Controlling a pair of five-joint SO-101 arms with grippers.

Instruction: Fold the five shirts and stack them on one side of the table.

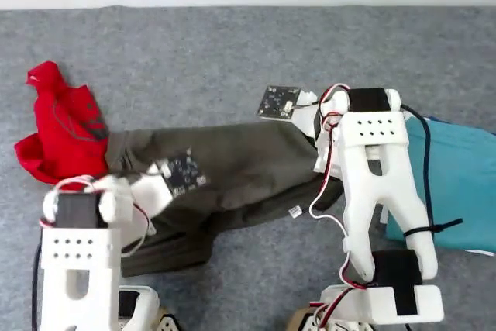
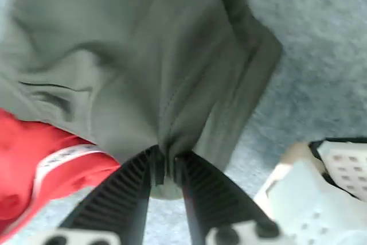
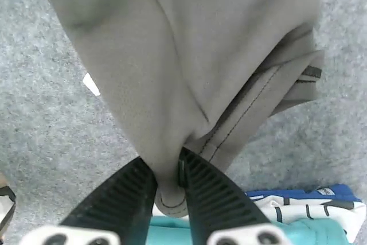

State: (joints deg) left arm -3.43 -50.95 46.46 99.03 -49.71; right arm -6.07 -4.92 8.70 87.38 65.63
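Left tool (image 2: 166, 167) and right tool (image 3: 169, 170) each clamp the olive shirt (image 1: 240, 168) stretched between them; fold in hand, next move likely needs synchronised carry-over

A: We see the olive shirt (image 1: 240, 168) as soft matt cloth, smooth, with stitched seams.
B: And we take the surface (image 1: 232, 52) for a grey felt-like covering, rough and fuzzy.
A: The red shirt (image 1: 62, 125) and teal shirt (image 1: 457, 184) look like matt cloth to us too.
B: We read the left hand (image 2: 165, 167) and right hand (image 3: 168, 170) as black ribbed plastic, the right arm (image 1: 387, 141) as smooth white plastic with a faint sheen.
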